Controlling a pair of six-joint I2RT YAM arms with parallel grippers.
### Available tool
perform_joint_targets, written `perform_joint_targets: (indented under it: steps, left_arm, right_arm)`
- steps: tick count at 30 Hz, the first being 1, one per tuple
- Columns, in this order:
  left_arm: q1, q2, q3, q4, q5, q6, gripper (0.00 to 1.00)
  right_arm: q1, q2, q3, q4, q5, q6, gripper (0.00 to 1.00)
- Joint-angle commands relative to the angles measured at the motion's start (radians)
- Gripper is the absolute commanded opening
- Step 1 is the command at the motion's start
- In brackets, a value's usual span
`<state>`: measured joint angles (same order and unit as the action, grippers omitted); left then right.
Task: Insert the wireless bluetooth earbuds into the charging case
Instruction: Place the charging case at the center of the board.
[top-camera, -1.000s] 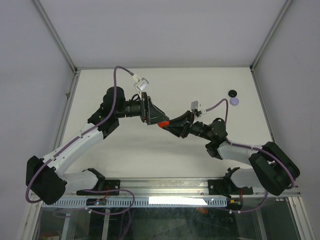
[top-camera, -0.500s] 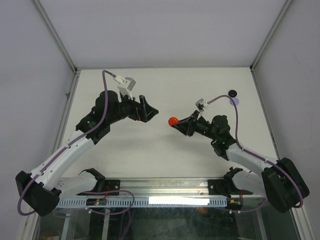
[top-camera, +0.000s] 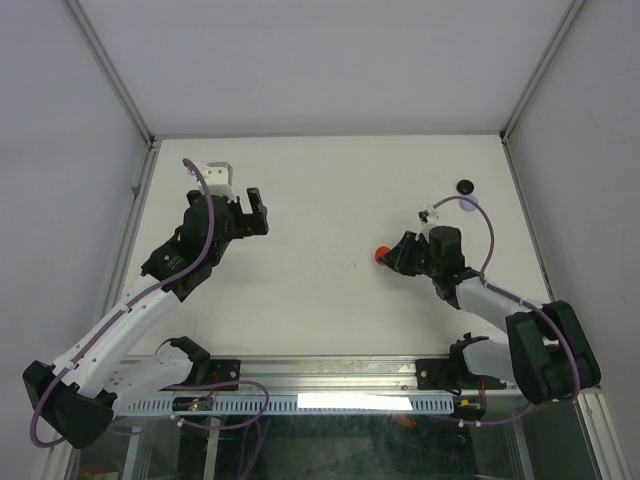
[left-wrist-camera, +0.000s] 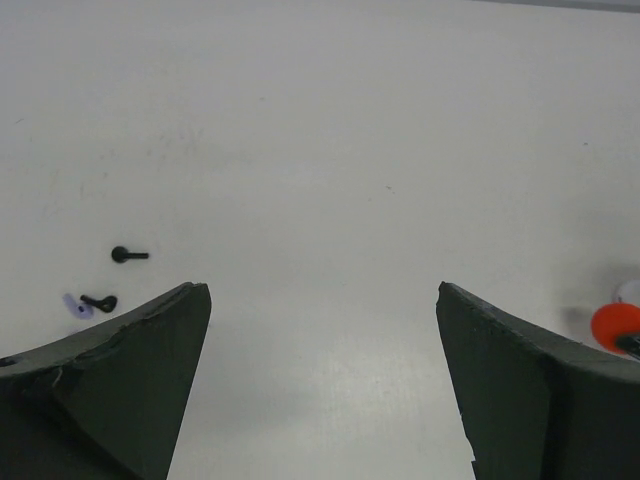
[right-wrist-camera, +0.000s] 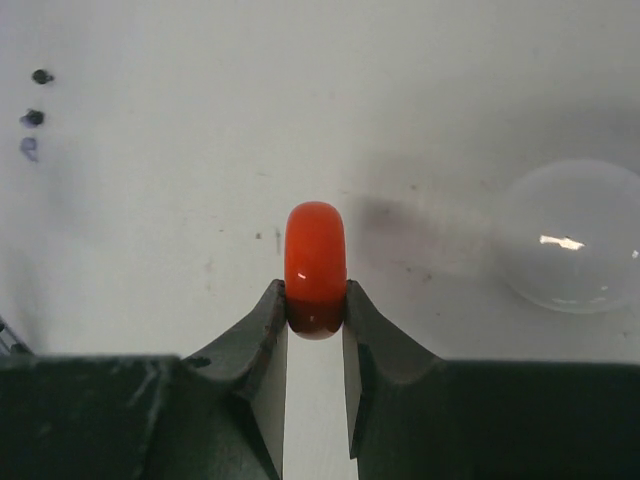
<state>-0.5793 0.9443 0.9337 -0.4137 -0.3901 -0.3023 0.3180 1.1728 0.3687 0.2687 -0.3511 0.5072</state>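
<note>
Left gripper is way off to the left of the red earbud, jaws spread wide with nothing between them. If something near the red earbud needs steadying, that arm isn't there for it.

The red earbud itself is pinched on edge between the right gripper's fingertips. The jaws are closed on just its lower part and most of it pokes out past the tips. That's my main worry. It's smooth and rounded and there's barely any contact, so a small twist or a bump against the table could make it pivot or squirt out and roll. I can't tell whether it's lifted or resting on the surface.

Just right of the red earbud in the right wrist view, near it but not touching, sits a translucent white dome. It might be part of the charging case, but I honestly can't say, and I see no open socket anywhere. Pushing down without one would only shove the dome around.

Further right and beyond the red earbud, close together, are the black earbud and the lavender earbud. Neither is in a case yet, and they're easy to knock with a cable.
</note>
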Motion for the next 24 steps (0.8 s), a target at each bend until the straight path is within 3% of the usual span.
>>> perform_joint_targets:
  steps: [1, 8, 16, 24]
  left_arm:
    - [0.012, -0.024, -0.039, 0.007, -0.176, 0.026, 0.99]
    - [0.046, -0.022, -0.078, 0.013, -0.195, 0.042, 0.99]
    - [0.106, -0.029, -0.084, 0.009, -0.119, 0.032, 0.99]
    - [0.144, -0.061, -0.088, 0.009, -0.064, 0.020, 0.99]
  right_arm:
    - [-0.032, 0.095, 0.046, 0.013, 0.049, 0.065, 0.01]
    - [-0.059, 0.200, 0.088, 0.017, 0.148, 0.079, 0.09]
    - [-0.071, 0.219, 0.182, -0.107, 0.179, 0.023, 0.44]
    - [-0.071, 0.127, 0.276, -0.284, 0.195, -0.043, 0.60]
